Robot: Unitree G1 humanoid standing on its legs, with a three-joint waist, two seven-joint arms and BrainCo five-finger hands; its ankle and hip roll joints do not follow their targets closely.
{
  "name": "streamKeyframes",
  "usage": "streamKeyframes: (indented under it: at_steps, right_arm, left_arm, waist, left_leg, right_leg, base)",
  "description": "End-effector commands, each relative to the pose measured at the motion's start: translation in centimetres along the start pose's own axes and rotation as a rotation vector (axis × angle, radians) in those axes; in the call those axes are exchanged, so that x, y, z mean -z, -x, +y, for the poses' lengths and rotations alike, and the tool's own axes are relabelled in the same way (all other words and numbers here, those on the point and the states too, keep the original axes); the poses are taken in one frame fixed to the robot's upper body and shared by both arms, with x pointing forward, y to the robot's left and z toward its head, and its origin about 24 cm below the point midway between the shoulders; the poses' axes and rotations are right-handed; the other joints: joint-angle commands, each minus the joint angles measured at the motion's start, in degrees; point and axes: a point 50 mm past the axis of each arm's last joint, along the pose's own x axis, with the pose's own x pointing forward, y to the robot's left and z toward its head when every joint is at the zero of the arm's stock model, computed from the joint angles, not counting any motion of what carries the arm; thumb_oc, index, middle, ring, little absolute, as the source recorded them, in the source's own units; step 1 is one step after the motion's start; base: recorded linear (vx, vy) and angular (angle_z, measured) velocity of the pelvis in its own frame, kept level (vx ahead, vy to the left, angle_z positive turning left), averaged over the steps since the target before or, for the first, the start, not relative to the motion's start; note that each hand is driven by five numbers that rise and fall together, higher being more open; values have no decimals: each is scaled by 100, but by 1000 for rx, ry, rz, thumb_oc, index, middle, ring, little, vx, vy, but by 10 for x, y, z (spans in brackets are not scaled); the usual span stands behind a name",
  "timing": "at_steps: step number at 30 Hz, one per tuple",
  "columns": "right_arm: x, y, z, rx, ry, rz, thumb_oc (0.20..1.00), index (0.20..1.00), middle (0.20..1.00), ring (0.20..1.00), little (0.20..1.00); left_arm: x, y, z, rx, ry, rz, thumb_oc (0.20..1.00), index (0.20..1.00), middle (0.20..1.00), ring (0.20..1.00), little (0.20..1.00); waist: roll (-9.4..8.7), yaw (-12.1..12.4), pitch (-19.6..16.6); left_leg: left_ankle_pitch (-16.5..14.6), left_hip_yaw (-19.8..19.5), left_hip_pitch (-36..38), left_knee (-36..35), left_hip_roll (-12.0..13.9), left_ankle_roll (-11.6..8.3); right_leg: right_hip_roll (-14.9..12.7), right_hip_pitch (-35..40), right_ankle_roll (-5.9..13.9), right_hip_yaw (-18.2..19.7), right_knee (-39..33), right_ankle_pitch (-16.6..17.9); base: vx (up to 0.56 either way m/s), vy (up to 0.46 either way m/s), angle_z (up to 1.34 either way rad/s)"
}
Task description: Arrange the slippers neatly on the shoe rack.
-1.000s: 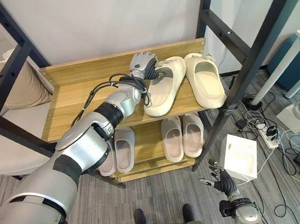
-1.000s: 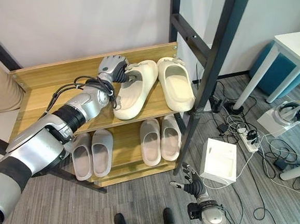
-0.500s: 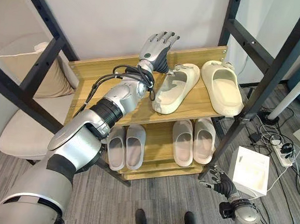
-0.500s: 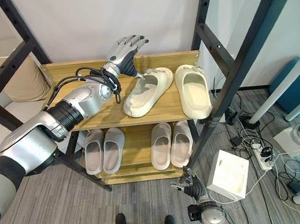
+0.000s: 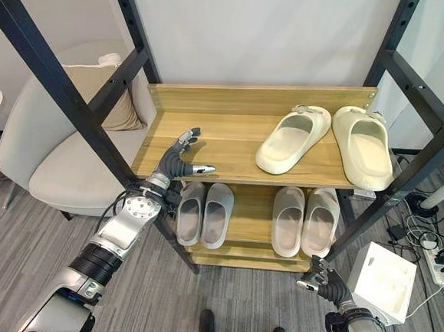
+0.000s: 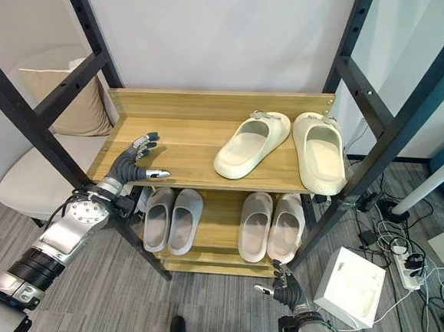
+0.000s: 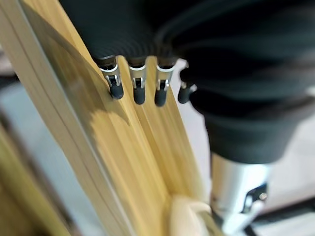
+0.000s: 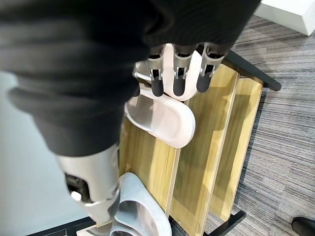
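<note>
A: The cream foam slippers (image 5: 292, 139) (image 5: 363, 144) sit on the top board of the light wooden shoe rack (image 5: 211, 104), right half of the left eye view. The inner one is angled, its heel swung toward frame centre; the outer one lies straight, its heel reaching the front edge by the black metal frame post (image 5: 406, 174).

B: And the left half of that board?

A: Bare wood. The left hand (image 5: 178, 157) hovers at its front left corner, fingers spread and relaxed, gripping nothing.

B: Lower shelf?

A: A pale grey slipper pair (image 5: 204, 212) at centre and a pinkish-white slipper pair (image 5: 304, 220) to the right, a gap between the pairs.

B: Right eye view?

A: The right hand (image 6: 285, 288) is low at bottom centre-right over the grey floor, fingers loosely open, beside a white box (image 6: 348, 287).

B: Wrist views?

A: The left wrist view shows straight fingertips (image 7: 139, 93) over the wood. The right wrist view shows straight fingers (image 8: 178, 83) above the lower-shelf slippers.
</note>
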Motion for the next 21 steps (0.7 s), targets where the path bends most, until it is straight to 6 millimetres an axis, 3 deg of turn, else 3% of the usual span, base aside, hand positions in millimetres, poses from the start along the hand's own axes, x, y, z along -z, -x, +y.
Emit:
streamKeyframes:
  at_steps: [1, 4, 13, 16, 18, 19, 21]
  right_arm:
    - [-34, -2, -3, -25, 33, -146, 1000, 1000, 1000, 1000, 1000]
    - [-32, 0, 4, -76, 52, -138, 1000, 1000, 1000, 1000, 1000]
    - [-32, -1, 6, -105, 82, -124, 1000, 1000, 1000, 1000, 1000]
    - [-32, -1, 5, -105, 84, -116, 1000, 1000, 1000, 1000, 1000]
    - [-31, -1, 5, -104, 83, -110, 1000, 1000, 1000, 1000, 1000]
    - [-30, 0, 4, -99, 83, -108, 1000, 1000, 1000, 1000, 1000]
    - [-30, 0, 4, -99, 84, -107, 1000, 1000, 1000, 1000, 1000]
  left_arm:
    - [-14, -16, -14, 122, 192, -30, 1000, 1000, 1000, 1000, 1000]
    - [-9, -22, -32, 138, 334, -2, 1000, 1000, 1000, 1000, 1000]
    - [-15, -36, -67, 190, 452, 9, 1000, 1000, 1000, 1000, 1000]
    - [-20, -38, -73, 203, 487, -6, 1000, 1000, 1000, 1000, 1000]
    - [-29, -39, -79, 205, 531, -35, 1000, 1000, 1000, 1000, 1000]
    - [-43, -36, -83, 240, 547, -93, 1000, 1000, 1000, 1000, 1000]
    - [-47, -34, -86, 246, 553, -108, 1000, 1000, 1000, 1000, 1000]
  waist:
    - [-178, -151, 45]
    - [-178, -240, 17]
    - [-178, -312, -25]
    - [-168, -322, -29]
    - [-169, -307, -25]
    - [-172, -283, -32]
    - [-175, -253, -33]
  left_leg:
    - [-403, 239, 553, 6, 98, -294]
    - [-418, 254, 580, 6, 99, -290]
    - [-451, 310, 638, 6, 93, -270]
    - [-452, 301, 642, 6, 85, -269]
    - [-446, 281, 639, 6, 79, -267]
    - [-442, 254, 628, 6, 74, -265]
    - [-439, 235, 630, 6, 71, -259]
  right_leg:
    - [-42, -119, 250, -56, 4, -75]
    - [-45, -116, 253, -22, 7, -77]
    - [-52, -103, 247, 27, 6, -88]
    - [-56, -100, 246, 24, 8, -93]
    - [-56, -81, 240, 13, 6, -102]
    - [-55, -77, 234, -9, 5, -110]
    - [-59, -64, 230, -39, 4, -117]
  base:
    - [49, 24, -15]
    - [36, 18, -10]
    - [17, 7, -6]
    - [4, 2, -2]
    - [0, 0, 0]
    - [0, 0, 0]
    - [0, 0, 0]
